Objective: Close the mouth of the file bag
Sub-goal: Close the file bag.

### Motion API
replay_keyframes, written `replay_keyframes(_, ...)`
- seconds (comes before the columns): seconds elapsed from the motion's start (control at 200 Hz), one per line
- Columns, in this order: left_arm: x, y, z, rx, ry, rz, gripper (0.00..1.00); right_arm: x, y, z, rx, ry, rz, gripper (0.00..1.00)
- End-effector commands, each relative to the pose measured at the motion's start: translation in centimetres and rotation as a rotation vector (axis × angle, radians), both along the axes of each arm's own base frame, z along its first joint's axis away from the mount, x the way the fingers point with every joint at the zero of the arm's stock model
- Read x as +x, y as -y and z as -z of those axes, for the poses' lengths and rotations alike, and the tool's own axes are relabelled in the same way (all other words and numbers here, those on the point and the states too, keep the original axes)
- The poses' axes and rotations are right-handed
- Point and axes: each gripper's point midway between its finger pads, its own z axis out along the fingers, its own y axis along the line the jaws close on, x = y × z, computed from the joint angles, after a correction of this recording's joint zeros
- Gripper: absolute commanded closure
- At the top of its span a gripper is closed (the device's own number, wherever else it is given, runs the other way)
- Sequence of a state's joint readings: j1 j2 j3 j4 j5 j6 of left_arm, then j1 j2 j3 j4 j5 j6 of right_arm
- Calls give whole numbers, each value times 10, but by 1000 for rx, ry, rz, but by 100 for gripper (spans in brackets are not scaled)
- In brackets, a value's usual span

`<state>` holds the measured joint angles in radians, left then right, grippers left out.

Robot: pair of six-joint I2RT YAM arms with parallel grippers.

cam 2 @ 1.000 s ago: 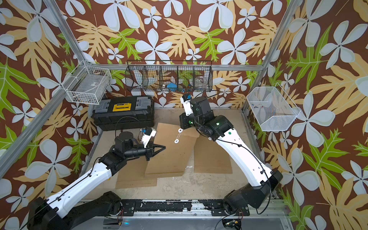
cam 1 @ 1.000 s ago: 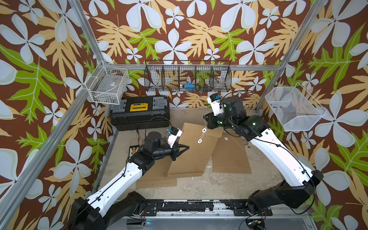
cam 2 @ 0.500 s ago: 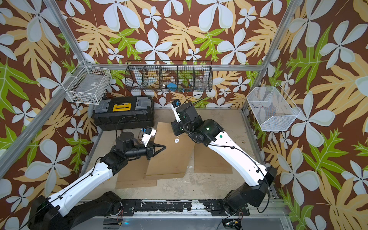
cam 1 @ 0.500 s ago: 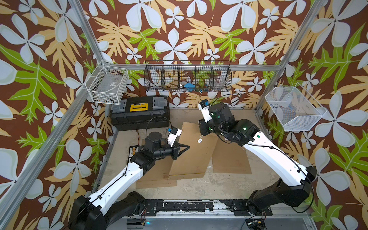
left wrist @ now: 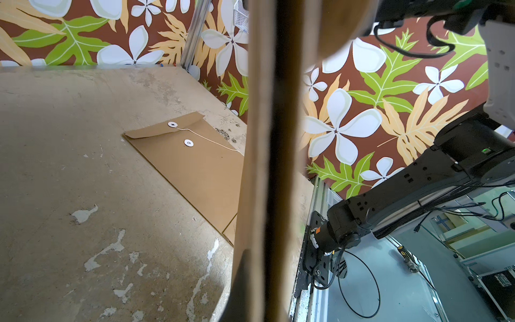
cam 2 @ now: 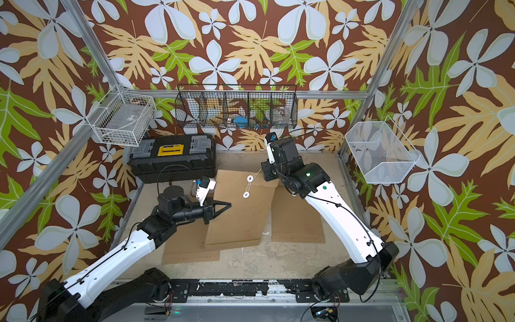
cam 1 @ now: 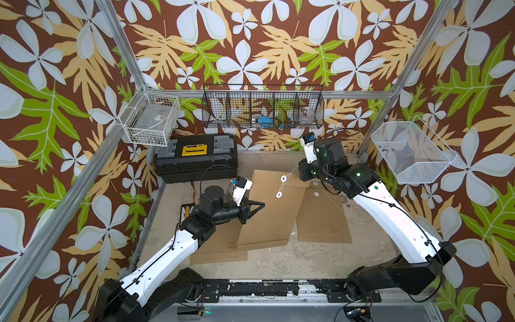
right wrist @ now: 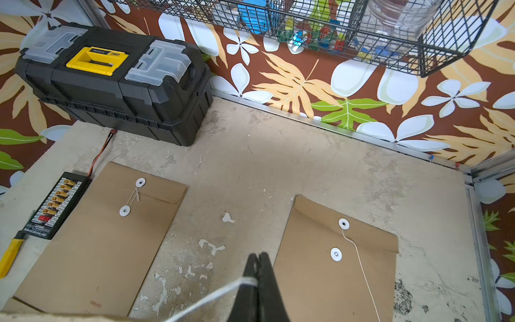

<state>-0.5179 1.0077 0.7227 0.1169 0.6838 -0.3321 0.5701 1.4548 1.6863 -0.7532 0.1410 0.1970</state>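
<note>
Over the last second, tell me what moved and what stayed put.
The right pincer, shut on the white string, swung in toward the left arm, then back out to about where it started. Nothing was taken or let go. Unchanged: the left pincer stays shut on the raised file bag; the tied file bag, untied file bag and toolbox have not moved.

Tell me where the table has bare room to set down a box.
Free: the table's front strip, between the left bag, the right bag and the rail; the back strip beside the toolbox. Crowded: the middle, where the left claw holds the third bag up and the right claw its string.
</note>
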Motion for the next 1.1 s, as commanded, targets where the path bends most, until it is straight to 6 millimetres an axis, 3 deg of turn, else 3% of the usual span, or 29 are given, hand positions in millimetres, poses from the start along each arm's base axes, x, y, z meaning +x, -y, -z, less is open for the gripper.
replay_keyframes(0.0, -2, 0, -4, -5, 8, 8, 100, 8, 6, -13, 2, 58, 31, 100)
replay_keyframes(0.225, 1, -1, -1, 1, -2, -11, 100, -1, 4, -17, 30, 57, -4, 100)
replay_keyframes(0.455, -4, 3, 1, 2, -3, 31, 100, 12, -7, -21, 33, 58, -22, 100)
replay_keyframes(0.791, -2, 5, 14, 20, -33, 33, 100, 1, -71, -37, 47, 85, -129, 100)
replay_keyframes(0.946, 0, 6, 11, 11, -34, 24, 100, -14, -102, -31, 35, 75, -189, 100)
replay_keyframes(1.096, 3, 6, 6, -4, -29, 13, 100, -32, -118, -17, 31, 42, -227, 100)
